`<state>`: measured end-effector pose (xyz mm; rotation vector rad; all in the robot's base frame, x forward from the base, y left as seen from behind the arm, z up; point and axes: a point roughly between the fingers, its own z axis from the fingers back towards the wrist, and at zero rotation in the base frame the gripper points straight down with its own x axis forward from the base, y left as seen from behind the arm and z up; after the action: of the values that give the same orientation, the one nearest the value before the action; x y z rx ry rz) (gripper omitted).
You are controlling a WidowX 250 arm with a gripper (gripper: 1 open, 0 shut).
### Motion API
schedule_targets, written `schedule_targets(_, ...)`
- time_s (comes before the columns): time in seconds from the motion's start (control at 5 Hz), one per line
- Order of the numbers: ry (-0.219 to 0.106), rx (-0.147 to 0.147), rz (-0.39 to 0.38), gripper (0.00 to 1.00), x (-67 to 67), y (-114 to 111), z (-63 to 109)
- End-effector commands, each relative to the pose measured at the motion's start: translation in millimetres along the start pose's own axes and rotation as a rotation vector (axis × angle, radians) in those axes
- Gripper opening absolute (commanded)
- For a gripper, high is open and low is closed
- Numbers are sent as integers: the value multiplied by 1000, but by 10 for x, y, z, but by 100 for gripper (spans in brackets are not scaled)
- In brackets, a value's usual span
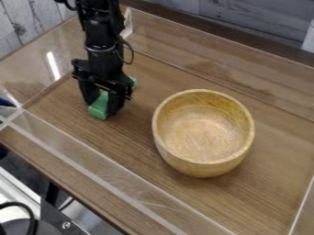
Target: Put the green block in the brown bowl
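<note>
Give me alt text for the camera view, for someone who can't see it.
A black gripper points straight down with its fingers either side of a green block on a wooden table. An empty brown bowl sits to the right, apart from it.

path block→bowl: bare wood table (pixel 135 138) | bowl (pixel 204 131) top open | clear walls (pixel 73 165) bound edges

A brown wood-grain tabletop (pixel 135 151), edged by low clear plastic walls (pixel 73 170), carries two loose things. The round light-brown wooden bowl (pixel 204 131) sits upright on it. Well left of the bowl, the small bright green rectangular block (pixel 101 107) lies on the wood.
</note>
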<state>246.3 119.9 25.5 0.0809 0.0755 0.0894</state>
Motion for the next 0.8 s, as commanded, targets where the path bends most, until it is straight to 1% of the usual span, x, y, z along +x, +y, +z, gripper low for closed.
schedule_targets(0.0,-21,1,2,0,42,19,209)
schedule_targets(0.2,-3,-9,5,0,42,26,259)
schedule_targets(0.4,-33,-54,-15,0,4,13,227)
schedule_targets(0.6,-56,-90,-24,0,-42,18,205)
